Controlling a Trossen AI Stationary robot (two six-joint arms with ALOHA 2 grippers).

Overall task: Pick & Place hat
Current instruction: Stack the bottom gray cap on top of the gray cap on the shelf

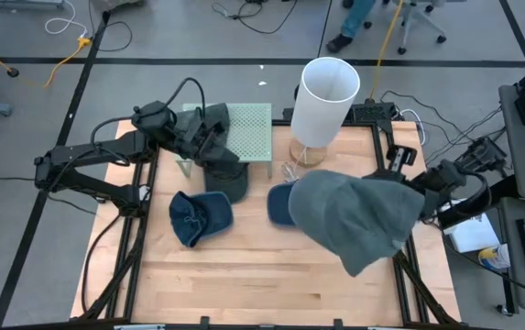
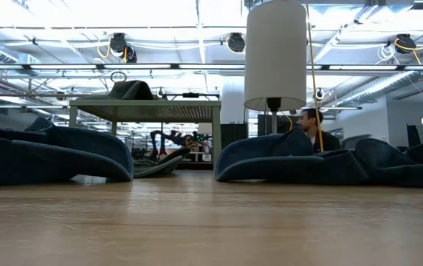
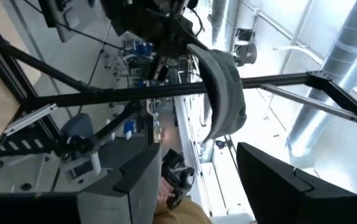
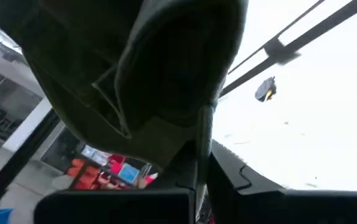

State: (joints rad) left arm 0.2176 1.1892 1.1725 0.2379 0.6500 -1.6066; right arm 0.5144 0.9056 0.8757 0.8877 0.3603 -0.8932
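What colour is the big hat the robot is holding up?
Grey-green; the hat shows best in the high view, in the right gripper.

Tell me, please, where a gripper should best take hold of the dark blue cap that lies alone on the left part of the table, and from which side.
Probably the brim. The dark blue cap lies flat on the wooden table, and its crown looks soft and crumpled, so it would likely fold. The thin brim edge gives two fingers something firm to pinch. Come from above, from the left gripper's side; nothing covers the cap there.
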